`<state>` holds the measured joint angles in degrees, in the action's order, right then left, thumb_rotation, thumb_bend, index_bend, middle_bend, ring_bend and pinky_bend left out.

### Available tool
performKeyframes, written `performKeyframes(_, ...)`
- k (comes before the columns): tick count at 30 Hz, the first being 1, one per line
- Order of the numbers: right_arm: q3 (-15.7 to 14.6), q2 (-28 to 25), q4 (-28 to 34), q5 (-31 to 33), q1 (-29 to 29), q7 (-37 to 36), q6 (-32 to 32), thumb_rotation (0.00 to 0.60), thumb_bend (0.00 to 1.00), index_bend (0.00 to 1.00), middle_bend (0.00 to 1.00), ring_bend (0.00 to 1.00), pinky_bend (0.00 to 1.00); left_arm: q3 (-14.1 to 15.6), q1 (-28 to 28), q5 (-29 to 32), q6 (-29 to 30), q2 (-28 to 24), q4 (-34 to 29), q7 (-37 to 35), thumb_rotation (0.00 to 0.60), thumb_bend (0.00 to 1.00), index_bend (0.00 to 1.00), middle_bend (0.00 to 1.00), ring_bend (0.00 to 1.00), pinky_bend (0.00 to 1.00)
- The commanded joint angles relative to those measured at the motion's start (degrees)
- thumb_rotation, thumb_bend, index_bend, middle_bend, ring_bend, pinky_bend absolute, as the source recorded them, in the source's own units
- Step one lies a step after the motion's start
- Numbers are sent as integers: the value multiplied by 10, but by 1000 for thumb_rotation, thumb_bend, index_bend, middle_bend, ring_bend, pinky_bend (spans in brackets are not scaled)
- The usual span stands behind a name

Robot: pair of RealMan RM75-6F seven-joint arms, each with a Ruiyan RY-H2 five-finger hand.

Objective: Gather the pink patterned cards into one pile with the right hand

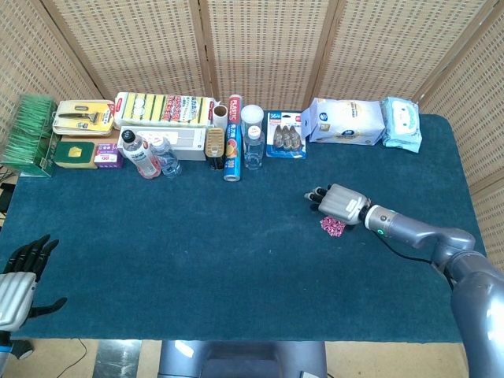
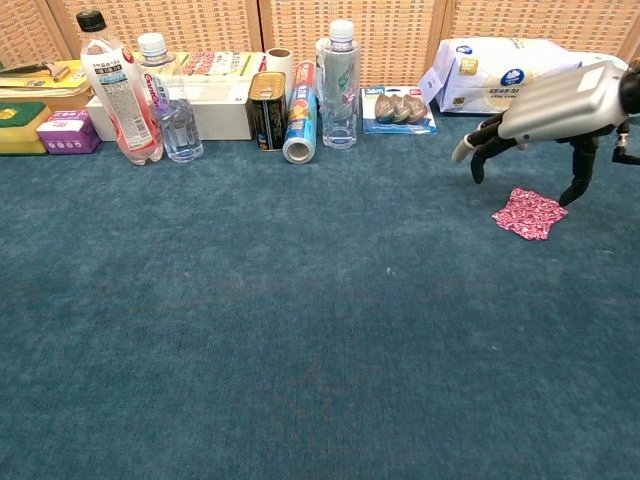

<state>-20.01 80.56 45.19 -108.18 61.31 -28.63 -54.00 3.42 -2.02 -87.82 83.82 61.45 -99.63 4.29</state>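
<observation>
Lying flat on the dark blue tablecloth (image 1: 236, 260), right of centre, the pink patterned cards (image 2: 529, 212) form one small overlapped pile with a fanned, uneven edge; how many cards it holds cannot be told. Just above and behind the pile hangs the right hand (image 2: 540, 110), its fingers (image 2: 478, 152) spread and pointing down, holding nothing and clear of the cards in the chest view. At the near left corner the left hand (image 1: 20, 279) stands with fingers apart and empty, well apart from the pile.

Along the far edge runs a row of goods: two wet-wipe packs (image 1: 346, 120), one white and one pale blue; one blister card of small items (image 1: 285, 135); one clear bottle with a white cap (image 1: 252, 135); one roll of plastic wrap (image 1: 232, 148); one brown can (image 1: 214, 147); two drink bottles (image 1: 140, 155); one white box (image 1: 177, 138); one pack of sponges (image 1: 164, 109); and one green box (image 1: 28, 134) at the far left.
</observation>
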Motion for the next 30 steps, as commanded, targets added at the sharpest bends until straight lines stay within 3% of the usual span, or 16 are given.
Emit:
performKeyframes(1,33,-66,104,34,-22,66,-37,600,79,238,97,148,352,1,7,-10,13,0,6,-8,600,34,0,0,0,46)
performKeyframes(6,71,-142,238,83,-73,171,-94,600,78,235,97,146,338,7,21,-35,44,-6,19,-39,600,33,0,0,0,46)
performKeyframes(12,105,-190,335,136,-129,258,-139,600,73,225,94,136,315,13,33,-55,69,-10,35,-69,600,34,0,0,0,46)
performKeyframes(17,134,-219,422,215,-208,302,-198,600,55,190,72,77,257,3,54,-56,114,-5,52,-81,600,34,0,0,0,46)
performKeyframes(21,147,-241,521,275,-299,355,-293,600,25,174,42,25,191,-6,67,-51,141,4,69,-89,600,33,0,0,0,46)
performKeyframes(30,152,-212,558,289,-411,399,-400,600,0,184,13,0,168,-9,74,-54,153,-1,93,-126,600,34,0,0,0,46)
